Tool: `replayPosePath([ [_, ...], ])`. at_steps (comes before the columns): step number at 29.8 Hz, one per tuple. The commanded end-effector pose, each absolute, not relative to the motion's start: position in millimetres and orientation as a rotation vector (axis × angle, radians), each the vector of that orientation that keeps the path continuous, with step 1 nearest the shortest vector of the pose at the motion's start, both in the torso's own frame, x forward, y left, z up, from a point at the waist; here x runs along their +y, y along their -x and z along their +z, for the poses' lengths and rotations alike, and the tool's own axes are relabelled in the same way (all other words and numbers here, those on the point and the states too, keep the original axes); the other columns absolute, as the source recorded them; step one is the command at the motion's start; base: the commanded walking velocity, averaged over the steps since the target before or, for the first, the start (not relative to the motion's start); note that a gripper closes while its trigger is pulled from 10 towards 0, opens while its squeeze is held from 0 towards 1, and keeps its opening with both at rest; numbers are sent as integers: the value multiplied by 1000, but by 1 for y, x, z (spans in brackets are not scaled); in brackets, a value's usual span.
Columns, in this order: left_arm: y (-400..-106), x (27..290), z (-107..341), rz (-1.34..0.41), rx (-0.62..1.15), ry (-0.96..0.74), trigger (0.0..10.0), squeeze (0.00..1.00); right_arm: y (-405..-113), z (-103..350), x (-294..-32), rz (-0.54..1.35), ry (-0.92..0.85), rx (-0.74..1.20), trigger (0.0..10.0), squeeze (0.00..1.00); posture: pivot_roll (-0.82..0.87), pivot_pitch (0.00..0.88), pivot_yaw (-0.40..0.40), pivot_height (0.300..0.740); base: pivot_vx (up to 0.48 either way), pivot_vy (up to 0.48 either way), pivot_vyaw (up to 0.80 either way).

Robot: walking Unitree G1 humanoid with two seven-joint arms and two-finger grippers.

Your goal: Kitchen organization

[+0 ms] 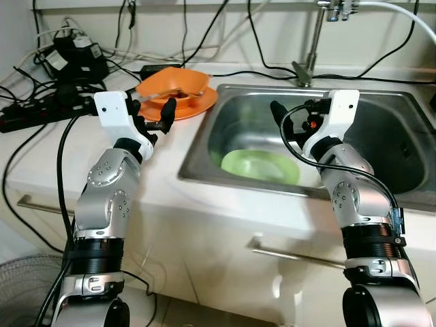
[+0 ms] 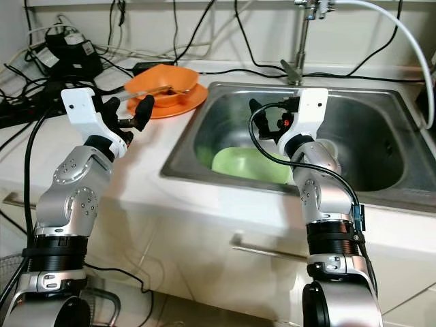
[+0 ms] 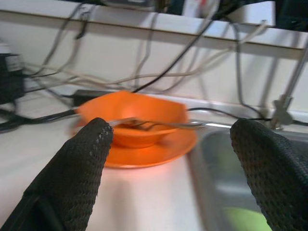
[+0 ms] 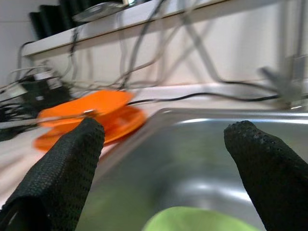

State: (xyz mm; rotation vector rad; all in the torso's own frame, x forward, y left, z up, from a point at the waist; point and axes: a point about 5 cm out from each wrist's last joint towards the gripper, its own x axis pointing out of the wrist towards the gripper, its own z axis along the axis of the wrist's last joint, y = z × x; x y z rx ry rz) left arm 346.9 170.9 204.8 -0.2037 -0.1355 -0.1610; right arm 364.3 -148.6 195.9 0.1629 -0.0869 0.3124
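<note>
An orange bowl point(image 1: 174, 83) sits on an orange plate point(image 1: 199, 103) on the counter, just left of the sink point(image 1: 381, 136). A metal fork point(image 3: 159, 123) lies across the bowl. A light green plate point(image 1: 259, 165) lies flat in the sink's basin. My left gripper point(image 1: 153, 117) hovers open over the counter, close in front of the orange plate and pointing at it. My right gripper point(image 1: 289, 119) is held open above the sink's left half, over the green plate point(image 4: 192, 219), with nothing between its fingers.
A faucet point(image 1: 313, 41) rises behind the sink. A black power strip point(image 1: 34, 112), adapters point(image 1: 78, 54) and many cables crowd the back left of the counter. A drawer handle point(image 1: 293, 255) runs below the sink. A fan grille point(image 1: 20, 289) stands on the floor at lower left.
</note>
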Motion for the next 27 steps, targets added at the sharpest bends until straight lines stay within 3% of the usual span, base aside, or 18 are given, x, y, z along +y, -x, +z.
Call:
replayPosePath([
  [1, -348, 174, 206, -151, -131, 192, 10000, 0, -364, 201, -147, 318, -160, -99, 10000, 0, -58, 0, 112, 740, 0, 480, 0],
  [4, -348, 174, 206, -151, -135, 190, 10000, 0, -365, 201, -147, 316, -159, -100, 10000, 0, -59, 0, 112, 740, 0, 480, 0],
  [27, -346, 173, 209, -185, -176, 170, 10000, 0, -368, 206, -151, 282, -151, -133, 10000, 0, -58, 0, 110, 740, 0, 0, -73],
])
